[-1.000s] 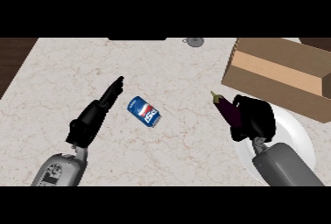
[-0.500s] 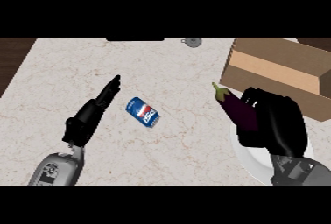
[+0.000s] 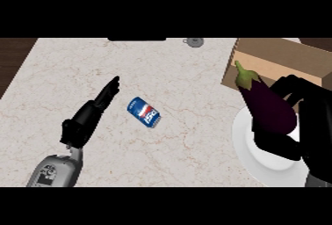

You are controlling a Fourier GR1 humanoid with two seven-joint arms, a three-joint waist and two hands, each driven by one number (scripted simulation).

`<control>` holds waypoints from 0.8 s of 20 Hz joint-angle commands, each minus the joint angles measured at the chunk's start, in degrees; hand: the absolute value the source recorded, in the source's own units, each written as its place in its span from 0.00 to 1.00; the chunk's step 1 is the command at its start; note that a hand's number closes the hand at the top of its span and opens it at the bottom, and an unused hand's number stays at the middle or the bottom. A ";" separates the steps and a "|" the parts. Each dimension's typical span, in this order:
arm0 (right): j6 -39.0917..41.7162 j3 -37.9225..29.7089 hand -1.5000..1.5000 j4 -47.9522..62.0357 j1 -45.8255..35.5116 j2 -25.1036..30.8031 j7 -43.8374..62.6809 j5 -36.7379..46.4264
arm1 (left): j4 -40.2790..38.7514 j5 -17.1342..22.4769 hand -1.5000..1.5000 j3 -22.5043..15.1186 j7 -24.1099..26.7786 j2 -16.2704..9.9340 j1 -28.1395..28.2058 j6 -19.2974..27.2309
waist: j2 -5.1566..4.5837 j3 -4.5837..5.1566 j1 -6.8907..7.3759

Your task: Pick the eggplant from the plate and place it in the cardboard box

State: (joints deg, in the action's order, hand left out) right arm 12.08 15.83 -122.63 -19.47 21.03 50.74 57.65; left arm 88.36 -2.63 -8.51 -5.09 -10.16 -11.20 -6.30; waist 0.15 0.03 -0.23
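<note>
Eggplant (image 3: 267, 105) in the air now, dark purple with its green stem pointing toward the far side, carried in the right hand (image 3: 311, 132) whose black fingers and thumb curl round its body; it hangs above the far-left part of the white plate (image 3: 250, 147), and its stem end overlaps the near-left corner of the cardboard box (image 3: 285, 59) at the far right of the counter (image 3: 97, 70); whether it sits above the wall or just short of it I cannot tell from this angle; over on the left, the left hand (image 3: 88, 118) rests open, fingers straight and pressed together, pointing away, holding nothing; a blue soda can (image 3: 144, 112) lies on its side just right of it, well apart from the action and no obstacle; by my reading the lift is done and the carry is the step in hand; to do it well, the hand should keep the eggplant high enough that the stem clears the box's near wall, travel toward the far right until the whole body sits over the opening, then lower it inside before the fingers open; letting go too early could leave it perched on the rim or tipping back toward the plate.
</note>
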 commanded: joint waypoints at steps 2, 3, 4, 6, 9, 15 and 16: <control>2.96 -8.22 1.00 -3.71 0.59 0.92 -0.32 -1.88 | 2.74 -1.70 0.50 -0.55 -0.54 1.38 2.84 1.05 | -0.05 -0.03 0.18; 7.27 -11.84 1.00 -0.13 -8.26 1.39 1.56 -4.74 | -0.36 -3.25 0.50 -2.28 1.01 2.61 0.98 1.31 | -0.13 0.00 0.30; 5.69 -11.79 1.00 4.62 -8.88 1.09 -0.09 -3.21 | 1.02 -0.73 0.50 0.21 -2.03 1.22 -1.52 -0.74 | -0.16 -0.02 0.45; 3.20 -13.66 1.00 3.21 -3.65 1.90 -3.57 -2.37 | 0.57 -2.19 0.50 0.10 1.73 1.18 2.12 -0.65 | -0.12 -0.03 0.27; 2.64 -17.41 1.00 15.15 -13.86 2.51 -5.76 -4.31 | 1.99 -2.72 0.50 -1.33 1.12 2.68 2.99 0.07 | -0.22 -0.02 0.85; 0.95 -23.67 1.00 21.38 -14.92 4.21 -12.63 -8.13 | 2.71 -1.91 0.50 1.11 0.76 1.77 3.20 -1.86 | -0.15 -0.03 0.55; -0.99 -22.09 1.00 23.20 -16.51 2.01 -11.04 -6.25 | 1.43 -2.72 0.50 0.77 1.32 2.37 2.10 -1.72 | -0.18 -0.03 0.57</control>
State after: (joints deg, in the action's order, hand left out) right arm 13.54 -4.77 -104.48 -33.98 24.03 41.70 51.33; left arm 89.39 -4.50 -7.68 -4.64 -8.23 -10.11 -7.76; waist -0.02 0.01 0.31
